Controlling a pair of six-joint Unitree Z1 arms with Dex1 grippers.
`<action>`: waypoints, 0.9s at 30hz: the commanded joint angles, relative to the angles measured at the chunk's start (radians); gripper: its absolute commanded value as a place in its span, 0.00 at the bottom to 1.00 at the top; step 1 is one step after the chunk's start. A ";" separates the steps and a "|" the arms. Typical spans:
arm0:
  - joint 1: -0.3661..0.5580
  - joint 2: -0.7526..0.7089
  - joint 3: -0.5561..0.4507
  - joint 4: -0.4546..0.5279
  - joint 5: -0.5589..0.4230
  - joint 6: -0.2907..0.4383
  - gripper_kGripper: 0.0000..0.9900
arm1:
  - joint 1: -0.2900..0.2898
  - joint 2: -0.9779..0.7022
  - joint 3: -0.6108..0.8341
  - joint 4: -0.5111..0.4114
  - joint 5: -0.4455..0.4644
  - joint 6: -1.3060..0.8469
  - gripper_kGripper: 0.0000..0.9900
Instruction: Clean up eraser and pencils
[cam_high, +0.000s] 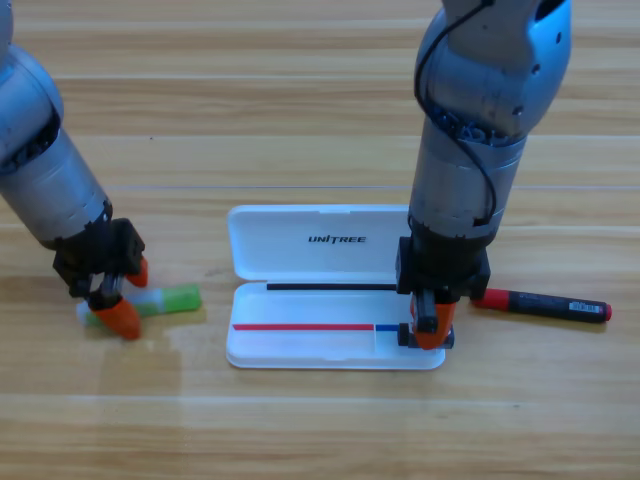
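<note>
- Judging progress: nothing is confirmed as stored yet; the task is early, with one placement apparently under way.
- Open white plastic pencil case (300, 255) is lying flat on the wooden desk (300, 100), lid folded back, tray toward the bottom edge.
- Right gripper (428, 332) is lowered over the tray's right end, pointing down; a small dark block is glimpsed under its orange jaws, taken to be the small black rectangular eraser (446, 340), though it is mostly hidden.
- Whether the right gripper is clenched on the eraser or has released it cannot be told, as the jaw gap is hidden.
- Eraser is judged to be at or in the tray's right end; placement is nearly done if so.
- Black pencil with a red end (545, 304) is lying on the desk just right of the case, outside it, untouched; still to be picked up.
- Pale translucent green pencil with a brighter green end (160, 302) is lying on the desk left of the case, outside it.
- Left gripper (120, 300) is down at the green pencil's pale end, orange jaws spread on either side of it; it appears not yet closed and the pencil is not lifted.
- Left to do: both pencils into the case; eraser's release still to be confirmed.
</note>
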 joint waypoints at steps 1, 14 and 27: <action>-0.013 0.042 0.021 -0.015 0.011 0.011 0.56 | 0.022 0.078 -0.001 -0.036 -0.013 -0.019 0.01; -0.013 0.042 0.022 -0.016 0.031 0.028 0.40 | 0.022 0.084 -0.018 -0.067 -0.024 -0.048 0.01; -0.013 0.028 0.030 -0.016 0.036 0.064 0.23 | 0.019 0.087 -0.032 -0.068 -0.031 -0.069 0.01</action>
